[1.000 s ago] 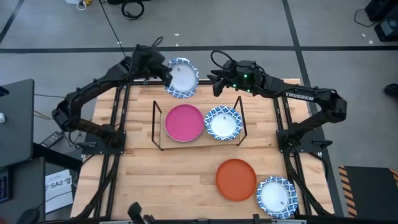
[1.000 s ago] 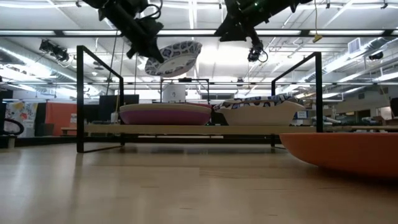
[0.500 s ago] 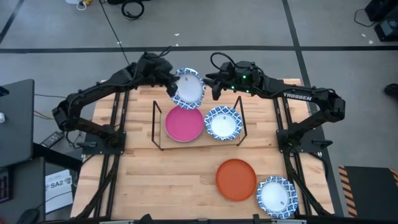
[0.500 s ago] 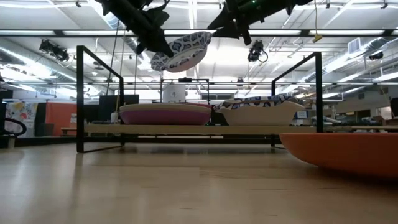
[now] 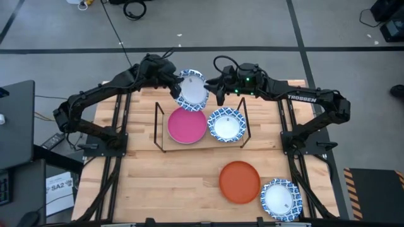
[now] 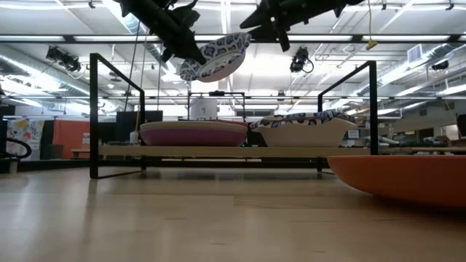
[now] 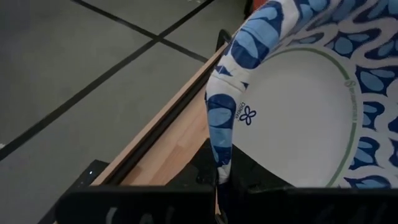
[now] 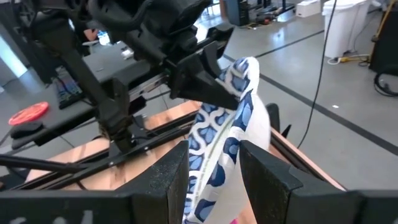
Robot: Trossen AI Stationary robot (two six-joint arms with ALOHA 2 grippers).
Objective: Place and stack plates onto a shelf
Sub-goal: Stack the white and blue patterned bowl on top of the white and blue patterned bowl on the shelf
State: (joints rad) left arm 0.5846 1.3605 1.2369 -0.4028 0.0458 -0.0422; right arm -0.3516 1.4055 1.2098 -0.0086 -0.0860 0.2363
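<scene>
A blue-and-white plate (image 5: 191,89) hangs in the air above the far side of the shelf (image 5: 158,126), tilted, with its white centre showing from above. My left gripper (image 5: 175,85) is shut on its left rim. My right gripper (image 5: 215,89) is open at the plate's right side. In the right wrist view its fingers (image 8: 168,171) stand on either side of the plate's rim (image 8: 219,155) with gaps showing. On the shelf board lie a magenta plate (image 5: 187,124) and another blue-and-white plate (image 5: 226,124), both flat on their bases. My left gripper pinches the plate's rim (image 7: 219,163) between its two fingers, which come from the table's left and far side, slanting down. The plate is lifted clear and tilted (image 6: 215,58), its free side higher and pointing toward my right gripper.
An orange plate (image 5: 240,181) and a third blue-and-white plate (image 5: 281,198) lie on the wooden table near its right near corner. The shelf's black rod ends (image 6: 95,109) stand up at both sides. Bare table (image 5: 164,183) lies left of the orange plate.
My left gripper has carried the plate toward the table's right and a little toward the near edge, to above the shelf's far side, and tipped it so its free edge rises. My right gripper has edged left, and the plate's rim now lies between its open fingers.
</scene>
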